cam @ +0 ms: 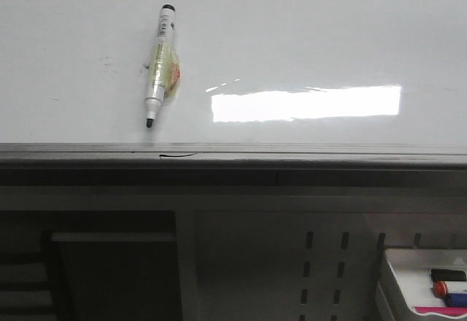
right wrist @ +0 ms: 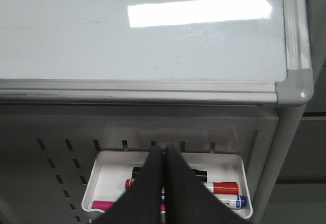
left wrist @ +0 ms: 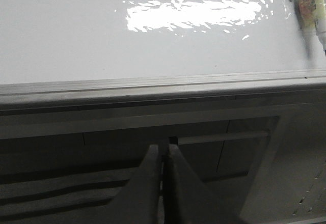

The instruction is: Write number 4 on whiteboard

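The whiteboard (cam: 306, 36) is a glossy white board with a grey metal rim and a bright glare patch. No number 4 shows on it, only faint grey smudges. An uncapped black-tipped marker (cam: 159, 64) with a yellowish wrap lies on the board at the left, tip toward the near rim; it also shows in the left wrist view (left wrist: 310, 10). My left gripper (left wrist: 163, 150) is shut and empty, below the board's near rim. My right gripper (right wrist: 164, 150) is shut and empty, below the rim over a pen tray.
A white tray (right wrist: 239, 165) hangs on the grey perforated panel (cam: 321, 263) under the board's right end. It holds red, blue, pink and black markers (right wrist: 221, 187). The board's rounded right corner (right wrist: 295, 86) shows in the right wrist view.
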Tool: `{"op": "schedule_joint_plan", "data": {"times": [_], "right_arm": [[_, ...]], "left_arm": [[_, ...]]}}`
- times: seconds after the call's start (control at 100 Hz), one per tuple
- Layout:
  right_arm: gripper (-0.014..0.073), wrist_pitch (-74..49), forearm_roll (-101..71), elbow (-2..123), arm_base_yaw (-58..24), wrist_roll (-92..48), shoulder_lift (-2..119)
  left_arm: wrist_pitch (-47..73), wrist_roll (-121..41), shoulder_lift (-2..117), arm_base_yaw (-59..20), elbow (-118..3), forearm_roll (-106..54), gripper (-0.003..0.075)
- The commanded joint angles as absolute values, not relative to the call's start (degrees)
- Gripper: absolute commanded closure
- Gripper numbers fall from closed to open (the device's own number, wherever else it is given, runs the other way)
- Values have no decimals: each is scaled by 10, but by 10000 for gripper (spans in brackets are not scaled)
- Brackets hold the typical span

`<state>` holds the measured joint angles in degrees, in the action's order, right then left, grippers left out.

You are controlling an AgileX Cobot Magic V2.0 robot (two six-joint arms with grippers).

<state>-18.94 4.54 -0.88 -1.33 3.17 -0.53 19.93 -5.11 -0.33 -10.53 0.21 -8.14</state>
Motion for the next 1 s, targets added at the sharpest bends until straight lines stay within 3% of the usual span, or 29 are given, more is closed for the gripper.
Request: {"op": "schedule_joint_plan", "data": {"times": [0.0, 0.85, 0.99], "right_arm": [[658, -169, 51, -20, -9, 30, -14], [658, -168, 51, -20, -9, 30, -14], [658, -103, 33, -20, -9, 30, -14]], "left_arm": [[173, -46, -18, -105, 22, -89, 741], [173, -46, -18, -105, 22, -89, 741], [133, -47, -18, -105, 22, -64, 741]]}}
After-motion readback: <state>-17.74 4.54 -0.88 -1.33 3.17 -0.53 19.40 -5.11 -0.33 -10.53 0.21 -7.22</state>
